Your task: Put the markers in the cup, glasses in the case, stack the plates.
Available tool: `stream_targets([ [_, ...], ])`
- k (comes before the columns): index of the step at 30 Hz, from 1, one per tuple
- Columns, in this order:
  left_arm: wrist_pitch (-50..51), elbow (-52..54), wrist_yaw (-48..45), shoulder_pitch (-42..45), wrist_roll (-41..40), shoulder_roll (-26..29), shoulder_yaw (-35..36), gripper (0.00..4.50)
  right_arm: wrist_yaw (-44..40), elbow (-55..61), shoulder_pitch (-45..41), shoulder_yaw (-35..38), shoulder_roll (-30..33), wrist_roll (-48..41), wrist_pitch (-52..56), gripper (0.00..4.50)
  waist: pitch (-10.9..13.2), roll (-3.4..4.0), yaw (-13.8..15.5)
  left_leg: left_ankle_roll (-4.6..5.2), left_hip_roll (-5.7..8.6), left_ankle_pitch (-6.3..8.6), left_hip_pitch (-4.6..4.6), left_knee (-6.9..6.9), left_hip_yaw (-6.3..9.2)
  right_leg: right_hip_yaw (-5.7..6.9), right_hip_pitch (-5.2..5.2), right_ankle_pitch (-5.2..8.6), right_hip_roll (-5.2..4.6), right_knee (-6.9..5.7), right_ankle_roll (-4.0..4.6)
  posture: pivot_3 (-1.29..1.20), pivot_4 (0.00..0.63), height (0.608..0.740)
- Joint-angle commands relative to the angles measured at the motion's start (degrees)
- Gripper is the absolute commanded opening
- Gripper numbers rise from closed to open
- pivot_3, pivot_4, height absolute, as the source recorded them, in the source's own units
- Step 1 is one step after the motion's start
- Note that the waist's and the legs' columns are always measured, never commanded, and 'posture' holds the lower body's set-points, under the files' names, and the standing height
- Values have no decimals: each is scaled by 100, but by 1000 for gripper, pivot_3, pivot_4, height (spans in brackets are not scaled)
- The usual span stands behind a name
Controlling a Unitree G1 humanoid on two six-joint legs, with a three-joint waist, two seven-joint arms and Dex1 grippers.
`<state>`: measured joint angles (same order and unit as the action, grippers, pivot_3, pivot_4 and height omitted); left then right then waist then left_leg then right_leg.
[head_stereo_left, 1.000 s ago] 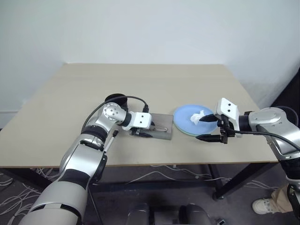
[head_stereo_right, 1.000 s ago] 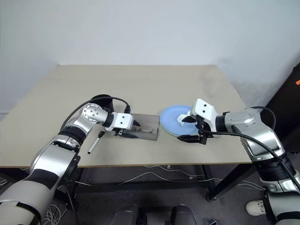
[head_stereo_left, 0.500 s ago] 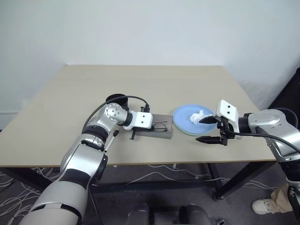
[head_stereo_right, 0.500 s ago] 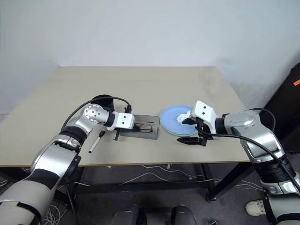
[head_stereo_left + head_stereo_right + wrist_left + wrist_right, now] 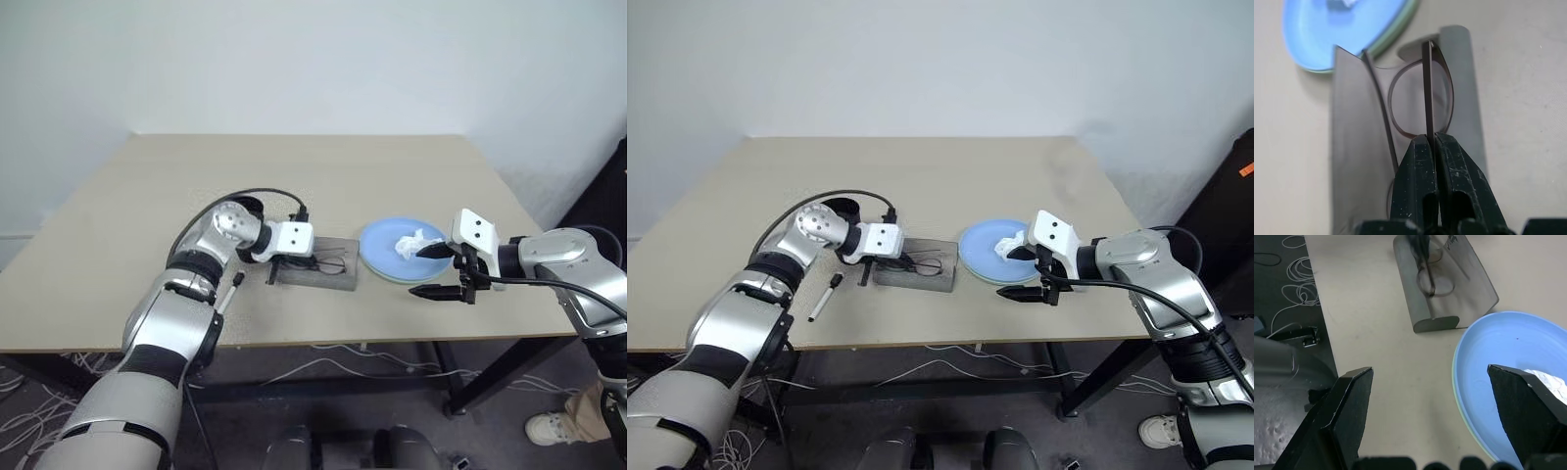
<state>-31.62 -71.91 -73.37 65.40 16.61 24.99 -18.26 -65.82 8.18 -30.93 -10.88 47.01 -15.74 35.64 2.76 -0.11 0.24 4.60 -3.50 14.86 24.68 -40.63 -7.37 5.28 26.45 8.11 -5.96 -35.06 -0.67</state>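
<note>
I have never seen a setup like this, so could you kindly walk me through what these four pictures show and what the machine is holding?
This is a humanoid robot with two arms, each ending in a gripper of two black fingers. Two pictures come from cameras in its head, looking down over its arms at a table. The other two come from cameras on its wrists, looking along the fingers.

The left gripper is shut on the glasses, pinching the thin dark frame over the grey case. The right gripper is open and holds nothing; it hangs at the near edge of the plates.

The blue plate lies on the green one, with a crumpled white tissue on top. A marker lies near the left arm, and a black cup stands partly hidden behind that arm.
</note>
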Motion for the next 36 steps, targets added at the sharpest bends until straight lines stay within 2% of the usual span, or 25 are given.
stream_targets([
  [1, 141, 47, -240, 344, -263, 80, 277, 17, 30, 112, -118, 133, 1, -42, -59, 4060, 0, 0, 0, -3, 0, 6, 0, 0, 0, 0, 2, 1, 2, 0, 1, 0, 0, 737],
  [17, 256, 95, -385, 206, -352, -13, 461, 17, 47, 138, -100, 148, 2, -50, -32, 4060, 0, 0, -1, 7, 4, 20, 3, -2, -3, 0, 0, 1, 5, 7, 1, 0, 0, 737],
  [22, 1048, 287, -1426, 151, -855, -128, 728, 17, 23, 143, -99, 155, 23, -61, -21, 4060, 0, 0, -1, 7, 4, 20, 3, -2, -4, 0, 1, 1, 5, 7, 1, 0, 0, 737],
  [27, 2472, 1139, -1913, 56, -1949, 238, -189, 17, 14, 129, -102, 139, 13, -60, -22, 4060, 1, 0, -7, 7, 5, 20, 3, -5, -4, -1, 1, 2, 6, 5, 1, 0, 0, 737],
  [32, 4095, 2993, -1913, -415, -3794, 1180, -1698, 17, 22, 142, -89, 137, -2, -65, -11, 4060, 2, 3, -34, 8, -5, 21, 3, -5, -3, -8, 4, 2, 7, 4, 1, 0, 0, 737],
  [36, 4742, 4008, -1913, -756, -4655, 1749, -2413, 17, 28, 174, -75, 146, -8, -78, 10, 4060, 3, 4, -30, 8, -5, 21, 2, -5, -3, -9, 4, 2, 7, 4, 1, 0, 0, 737],
])
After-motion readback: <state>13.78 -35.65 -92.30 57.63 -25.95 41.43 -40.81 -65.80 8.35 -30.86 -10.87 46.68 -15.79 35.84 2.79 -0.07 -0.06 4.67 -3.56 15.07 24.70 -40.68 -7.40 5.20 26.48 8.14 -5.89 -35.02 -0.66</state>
